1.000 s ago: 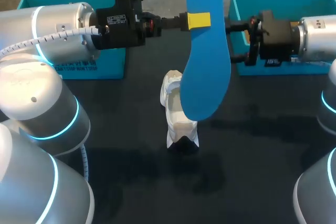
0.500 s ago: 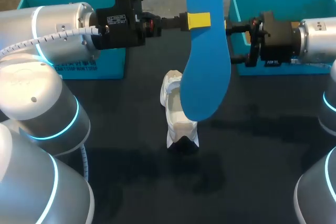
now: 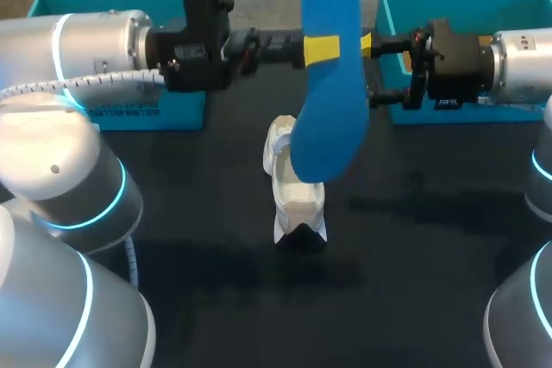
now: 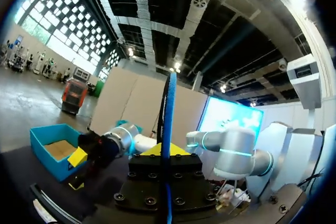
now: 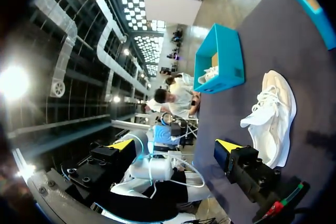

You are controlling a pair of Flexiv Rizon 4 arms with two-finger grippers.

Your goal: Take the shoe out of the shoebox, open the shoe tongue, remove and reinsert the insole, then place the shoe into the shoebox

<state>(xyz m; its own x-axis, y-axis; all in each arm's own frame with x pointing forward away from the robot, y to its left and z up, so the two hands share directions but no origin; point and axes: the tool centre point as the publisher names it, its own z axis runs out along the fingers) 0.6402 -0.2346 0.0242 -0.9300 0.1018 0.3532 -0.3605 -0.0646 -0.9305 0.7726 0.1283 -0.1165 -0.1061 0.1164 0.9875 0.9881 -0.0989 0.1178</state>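
Observation:
My left gripper (image 3: pixel 321 47) is shut on a blue insole (image 3: pixel 326 118) and holds it upright in the air, above the white shoe (image 3: pixel 293 191) lying on the dark table. In the left wrist view the insole (image 4: pixel 167 108) shows edge-on between the yellow tips of the left gripper (image 4: pixel 164 151). My right gripper (image 3: pixel 371 69) stands open just right of the insole, its fingers level with the insole's edge. In the right wrist view its two yellow tips are wide apart around the right gripper (image 5: pixel 174 145), with the shoe (image 5: pixel 270 111) beyond them.
A teal shoebox (image 3: pixel 129 109) stands at the back left under my left arm. A second teal box (image 3: pixel 392 6) stands at the back right behind my right arm. The left box (image 5: pixel 231 61) also shows in the right wrist view.
The left arm has turned a little. The insole has tilted, its lower end swinging left over the shoe. The right gripper has stayed open in place.

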